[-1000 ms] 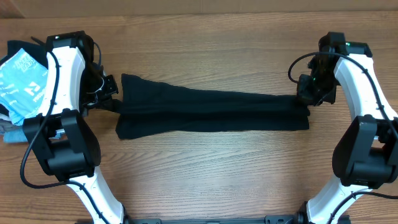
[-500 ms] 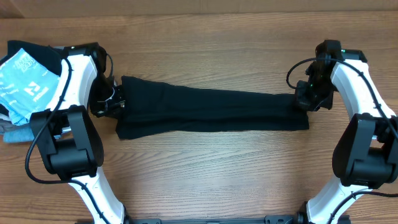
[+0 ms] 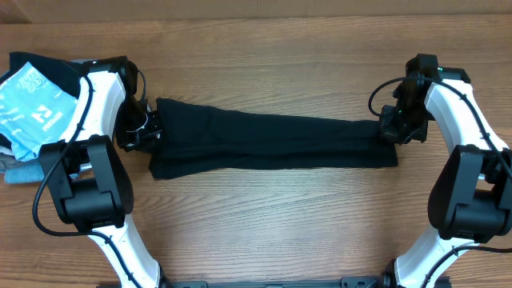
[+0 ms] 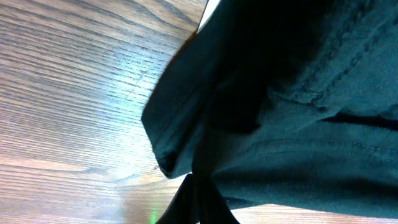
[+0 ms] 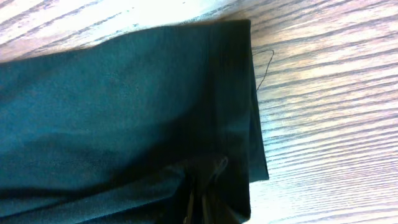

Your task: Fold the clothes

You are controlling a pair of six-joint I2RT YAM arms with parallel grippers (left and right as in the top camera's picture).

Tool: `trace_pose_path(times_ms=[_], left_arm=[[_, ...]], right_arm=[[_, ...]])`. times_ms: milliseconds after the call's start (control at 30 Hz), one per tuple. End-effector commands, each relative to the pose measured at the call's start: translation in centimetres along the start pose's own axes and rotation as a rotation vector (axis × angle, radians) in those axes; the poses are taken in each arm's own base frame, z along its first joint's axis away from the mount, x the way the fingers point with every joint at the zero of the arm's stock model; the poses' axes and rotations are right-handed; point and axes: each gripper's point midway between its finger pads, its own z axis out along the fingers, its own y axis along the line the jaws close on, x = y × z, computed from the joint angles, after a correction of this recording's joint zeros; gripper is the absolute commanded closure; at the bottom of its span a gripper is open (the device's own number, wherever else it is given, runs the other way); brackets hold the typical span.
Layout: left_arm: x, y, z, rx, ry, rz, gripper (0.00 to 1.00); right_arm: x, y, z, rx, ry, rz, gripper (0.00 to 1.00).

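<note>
A: Over the last second the left claw (image 3: 146, 133) had swung down and in, from beside the shirt's (image 3: 272, 144) top-left corner to its left edge. It ended pressed together, pinching the hem there.
B: Shirt moved?
A: No. It lay flat mid-table (image 3: 264, 228), already a long narrow band.
B: Orientation?
A: Long axis ran left-right. The wider end pointed left, the narrower end right, and the top edge sloped slightly down to the right.
B: Right claw (image 3: 390, 128)?
A: Barely shifted. Also closed, pinching the right end. Cloth puckered at its tips in the wrist view.
B: Meaning?
A: My read: both ends were gripped and the lengthwise fold was done. The end-to-end fold likely came next.
</note>
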Motion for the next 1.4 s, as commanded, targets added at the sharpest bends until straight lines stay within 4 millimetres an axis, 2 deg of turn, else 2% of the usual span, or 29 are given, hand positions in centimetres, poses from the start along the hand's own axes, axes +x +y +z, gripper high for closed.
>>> trace_pose_path(times_ms=[0, 33, 67, 100, 133, 167, 233, 333, 400, 467, 567, 633, 733, 800, 900, 1067, 1233, 1367], left_arm=[[0.1, 0.2, 0.2, -0.025, 0.005, -0.015, 0.83], [0.3, 0.2, 0.2, -0.026, 0.011, -0.014, 0.68], [0.3, 0.2, 0.2, -0.027, 0.014, -0.007, 0.60], [0.3, 0.2, 0.1, -0.027, 0.014, -0.003, 0.56], [0.3, 0.2, -0.2, -0.025, 0.009, -0.003, 0.52], [0.1, 0.1, -0.7, -0.024, 0.001, 0.000, 0.48], [-0.7, -0.4, -3.8, -0.012, -0.050, 0.006, 0.43], [-1.8, -1.6, -8.0, 0.026, -0.147, 0.022, 0.43], [-2.2, -3.3, -10.3, 0.092, -0.205, 0.056, 0.46], [-2.4, -5.2, -11.1, 0.154, -0.231, 0.118, 0.56], [-2.3, -8.2, -9.9, 0.212, -0.220, 0.207, 0.79], [-2.1, -10.5, -8.4, 0.243, -0.198, 0.258, 0.87], [-2.1, -13.5, -6.0, 0.238, -0.206, 0.336, 0.90], [-2.0, -14.8, -5.0, 0.232, -0.204, 0.370, 0.90], [-1.4, -16.2, -2.2, 0.196, -0.159, 0.408, 0.89], [-1.6, -16.0, 0.9, 0.171, -0.084, 0.404, 0.89], [-1.7, -15.5, 3.3, 0.149, -0.023, 0.388, 0.89], [-2.2, -14.6, 4.2, 0.094, -0.018, 0.382, 0.89]], right_arm=[[0.3, -1.0, 0.0, 0.029, -0.011, 0.016, 0.96], [0.3, -1.0, 0.0, 0.030, -0.010, 0.015, 0.88], [0.3, -1.0, 0.0, 0.030, -0.010, 0.015, 0.63], [0.3, -1.0, 0.0, 0.030, -0.008, 0.016, 0.44], [0.4, -1.0, 0.0, 0.030, -0.005, 0.016, 0.35], [0.5, -1.0, 0.0, 0.031, -0.004, 0.016, 0.32], [-0.1, -0.9, -1.3, 0.028, -0.019, 0.015, 0.28], [-1.2, 0.0, -3.6, -0.012, -0.053, 0.011, 0.27], [-1.6, 2.1, -5.3, -0.121, -0.067, 0.003, 0.30], [-1.6, 4.5, -6.1, -0.258, -0.066, -0.010, 0.38], [-1.6, 6.9, -6.1, -0.379, -0.059, -0.033, 0.74], [-1.4, 8.1, -5.8, -0.390, -0.063, -0.091, 0.96], [-0.8, 8.9, -5.0, -0.363, -0.056, -0.144, 0.96], [-0.6, 8.3, -3.9, -0.307, -0.050, -0.149, 0.96], [0.9, 7.1, -1.3, -0.250, 0.001, -0.138, 0.96], [2.0, 4.9, 2.6, -0.160, 0.021, -0.090, 0.96], [3.8, 3.6, 3.1, -0.099, 0.088, -0.056, 0.96], [4.7, 2.0, 3.1, -0.003, 0.123, 0.002, 0.96]])
